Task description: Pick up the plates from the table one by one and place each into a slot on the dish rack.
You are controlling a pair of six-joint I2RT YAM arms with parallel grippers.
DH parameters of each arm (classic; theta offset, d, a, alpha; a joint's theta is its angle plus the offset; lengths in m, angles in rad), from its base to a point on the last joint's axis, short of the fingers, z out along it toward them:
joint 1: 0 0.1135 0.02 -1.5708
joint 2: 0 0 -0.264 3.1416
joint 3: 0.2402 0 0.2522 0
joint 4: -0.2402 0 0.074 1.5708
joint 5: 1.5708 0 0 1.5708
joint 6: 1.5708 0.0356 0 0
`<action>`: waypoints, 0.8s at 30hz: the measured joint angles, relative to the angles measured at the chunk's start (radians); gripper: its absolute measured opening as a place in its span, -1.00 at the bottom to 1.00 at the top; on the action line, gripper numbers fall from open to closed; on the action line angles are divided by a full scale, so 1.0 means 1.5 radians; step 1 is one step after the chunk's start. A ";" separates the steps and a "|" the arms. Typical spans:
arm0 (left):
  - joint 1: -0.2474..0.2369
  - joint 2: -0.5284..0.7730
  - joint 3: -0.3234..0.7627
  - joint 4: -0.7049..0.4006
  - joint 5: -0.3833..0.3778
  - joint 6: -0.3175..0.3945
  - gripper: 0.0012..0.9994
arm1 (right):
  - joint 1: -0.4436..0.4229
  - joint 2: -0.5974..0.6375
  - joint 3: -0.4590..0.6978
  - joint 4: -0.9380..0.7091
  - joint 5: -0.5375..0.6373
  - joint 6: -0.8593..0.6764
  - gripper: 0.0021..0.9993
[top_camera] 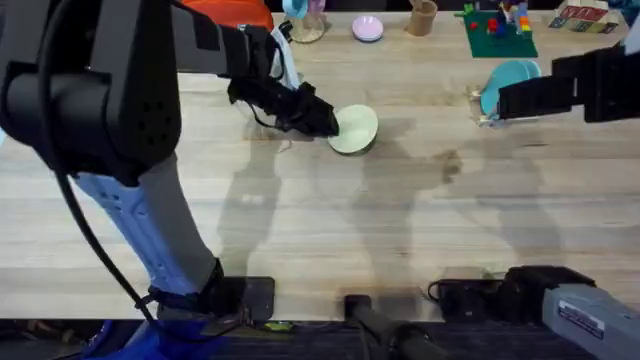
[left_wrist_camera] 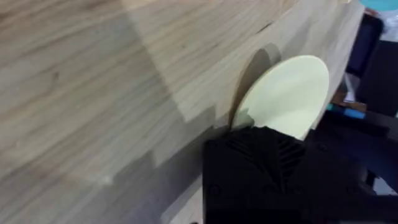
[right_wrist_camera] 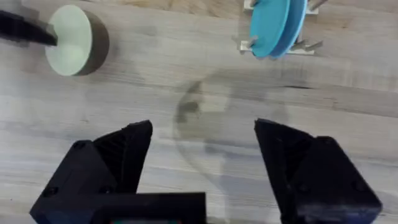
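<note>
Left black two-finger pincer (top_camera: 322, 122) clamped on the near-left rim of the small round pale yellow-green plate (top_camera: 354, 129), plate lifted and tilted above the large light wooden tabletop (top_camera: 300, 230) of long pale planks, its shadow cast on the boards beneath. Seen from the left wrist, same pale plate (left_wrist_camera: 289, 96) edge-held in the black fingers (left_wrist_camera: 264, 146), disc raised off the wood grain (left_wrist_camera: 93, 93).

Right black pincer (right_wrist_camera: 202, 168) spread wide, gripping nothing, hovering over bare planks near the right side of the tabletop; in the overhead view, right arm reaching in from the right edge, pincer tip (top_camera: 500, 103) just beside the rack.

Small light-wood dish rack (top_camera: 478, 108) with thin upright dowel pegs standing right of centre, well apart from the held plate. Two teal-blue round plates (top_camera: 510, 78) upright on edge in its slots, side by side; same pair (right_wrist_camera: 277, 25) visible from the right wrist, pegs (right_wrist_camera: 249, 43) poking out around them.

Along the far edge: small pink dish (top_camera: 367, 28), green toy-brick baseplate (top_camera: 498, 35) with coloured bricks on it.
</note>
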 joint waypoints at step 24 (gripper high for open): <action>0.001 0.006 0.000 0.017 0.012 -0.002 -0.92 | 0.000 0.053 0.001 0.022 -0.127 0.047 0.99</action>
